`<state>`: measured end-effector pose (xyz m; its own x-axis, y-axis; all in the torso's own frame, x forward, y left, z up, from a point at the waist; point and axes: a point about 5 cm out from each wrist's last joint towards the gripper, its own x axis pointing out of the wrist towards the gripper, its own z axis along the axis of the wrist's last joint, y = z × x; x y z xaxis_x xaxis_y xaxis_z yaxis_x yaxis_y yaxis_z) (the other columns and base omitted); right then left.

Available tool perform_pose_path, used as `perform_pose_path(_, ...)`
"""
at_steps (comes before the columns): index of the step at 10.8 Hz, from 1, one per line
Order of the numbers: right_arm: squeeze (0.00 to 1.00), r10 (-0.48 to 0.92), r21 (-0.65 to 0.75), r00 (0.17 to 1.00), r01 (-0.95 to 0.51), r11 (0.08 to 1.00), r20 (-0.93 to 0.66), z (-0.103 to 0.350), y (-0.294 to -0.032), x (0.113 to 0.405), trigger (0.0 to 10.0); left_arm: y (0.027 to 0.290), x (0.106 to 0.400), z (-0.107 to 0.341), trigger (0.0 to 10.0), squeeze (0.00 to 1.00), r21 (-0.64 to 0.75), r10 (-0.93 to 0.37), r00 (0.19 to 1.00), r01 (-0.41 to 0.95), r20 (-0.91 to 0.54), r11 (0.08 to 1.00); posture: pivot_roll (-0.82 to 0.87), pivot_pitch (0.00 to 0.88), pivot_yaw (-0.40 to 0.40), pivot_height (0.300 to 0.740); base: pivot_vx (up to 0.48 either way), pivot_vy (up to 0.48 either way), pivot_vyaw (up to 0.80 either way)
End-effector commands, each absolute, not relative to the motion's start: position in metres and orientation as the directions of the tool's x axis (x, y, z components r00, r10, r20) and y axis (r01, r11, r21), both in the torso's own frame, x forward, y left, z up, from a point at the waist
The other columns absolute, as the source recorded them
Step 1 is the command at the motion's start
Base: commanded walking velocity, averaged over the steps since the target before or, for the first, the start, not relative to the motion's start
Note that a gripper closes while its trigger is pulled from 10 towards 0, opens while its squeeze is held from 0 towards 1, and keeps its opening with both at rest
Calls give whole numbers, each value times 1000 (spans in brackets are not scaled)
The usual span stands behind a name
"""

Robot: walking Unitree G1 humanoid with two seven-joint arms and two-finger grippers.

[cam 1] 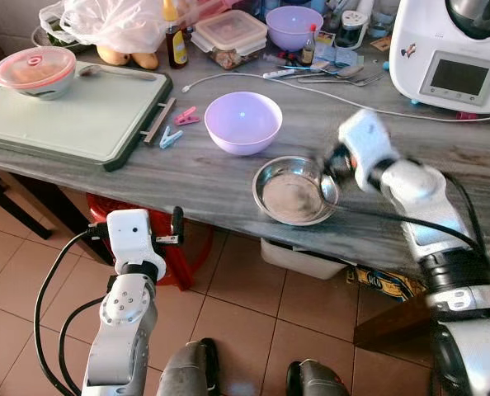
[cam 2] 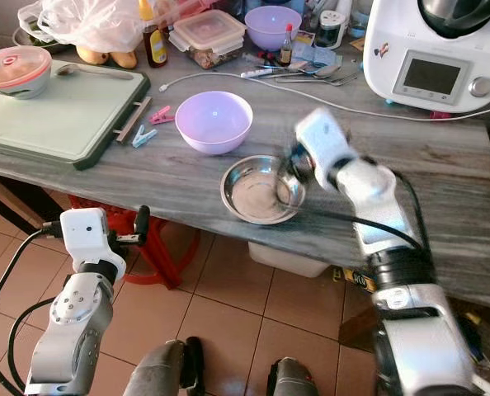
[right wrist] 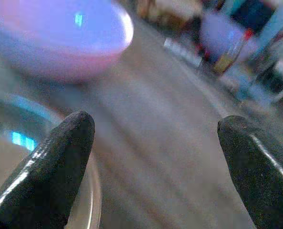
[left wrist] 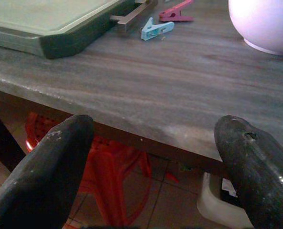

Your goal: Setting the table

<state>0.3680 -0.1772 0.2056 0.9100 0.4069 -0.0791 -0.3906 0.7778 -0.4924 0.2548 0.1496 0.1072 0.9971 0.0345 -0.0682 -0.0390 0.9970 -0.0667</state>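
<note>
The left end effector point(cam 1: 176, 224) hangs idle in front of the near edge of the tabletop point(cam 1: 228, 177), its 2 fingers apart. Just above, the right end effector point(cam 1: 332, 165), fingers spread with nothing between them, sits at the far right rim of the steel bowl point(cam 1: 294, 191), which rests close to that near edge; a sideways nudge instead of a clean pinch on the thin rim could, I judge, slide it off. The bowl is shallow, shiny and empty, with a lilac bowl point(cam 1: 243, 122) just beyond it.
</note>
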Motion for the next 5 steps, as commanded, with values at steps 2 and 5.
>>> perform_pose_path(2, 55, 383, -429, 923, -331, 841, 40, 216, -175, 360, 10000, 155, 252, 104, 10000, 0, -57, 52, 996, -56, -77, 997, -4, 116, 37, 740, 0, 0, 0)
perform_pose_path(5, 27, 317, -320, 933, -252, 913, 170, 187, -156, 314, 10000, 157, 252, 104, 10000, 0, -62, 55, 996, -59, -68, 996, -5, 114, 31, 740, 0, 0, 0)
